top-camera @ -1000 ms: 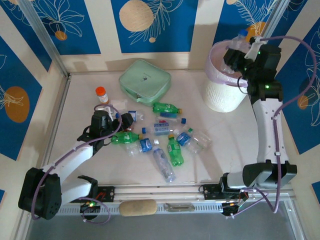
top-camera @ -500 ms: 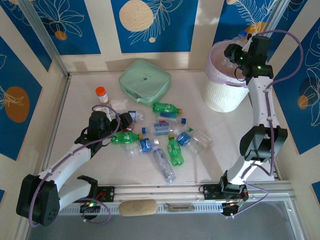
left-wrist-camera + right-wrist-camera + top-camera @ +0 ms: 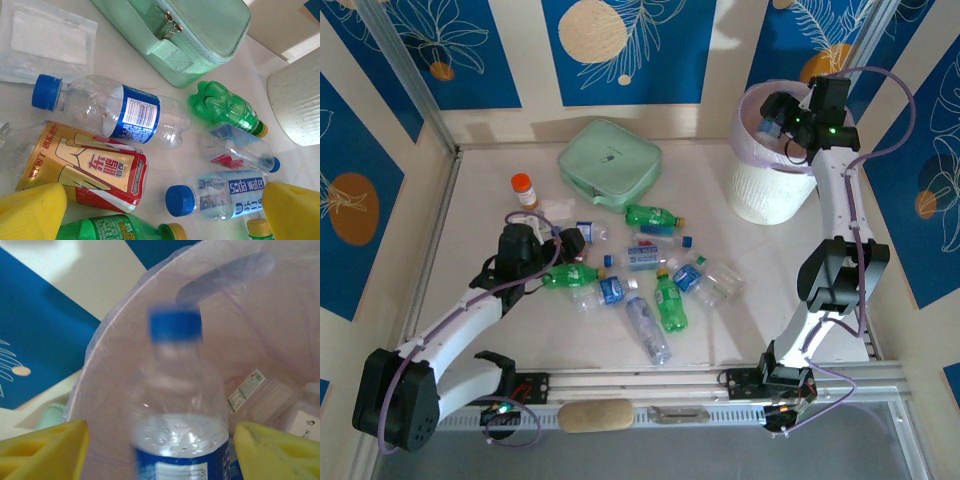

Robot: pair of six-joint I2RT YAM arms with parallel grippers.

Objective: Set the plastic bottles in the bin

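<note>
Several plastic bottles [image 3: 655, 285], clear and green, lie scattered mid-table. My left gripper [image 3: 560, 243] hovers low at their left edge, open. In the left wrist view its yellow fingers [image 3: 30, 212] straddle a blue-capped soda water bottle [image 3: 220, 195] and a green bottle [image 3: 110, 227] without touching them. My right gripper [image 3: 782, 118] is over the bin [image 3: 760, 190]. Its jaws stand open, with a gap on each side of a blurred, blue-capped clear bottle [image 3: 177, 410] that sits between the fingers [image 3: 45, 450] above the pink-lined bin [image 3: 115, 365]. More bottles [image 3: 260, 395] lie inside the bin.
A mint-green pouch [image 3: 610, 160] lies behind the bottles. An orange-capped pill bottle [image 3: 523, 188] stands at the left. A red-and-gold drink container [image 3: 85, 170] and a flat clear packet [image 3: 45, 42] lie near my left gripper. Patterned walls close the table's back and sides.
My right gripper has come down lower over the bin and opened its jaws, letting go of the blue-capped bottle. The left arm has barely moved.
</note>
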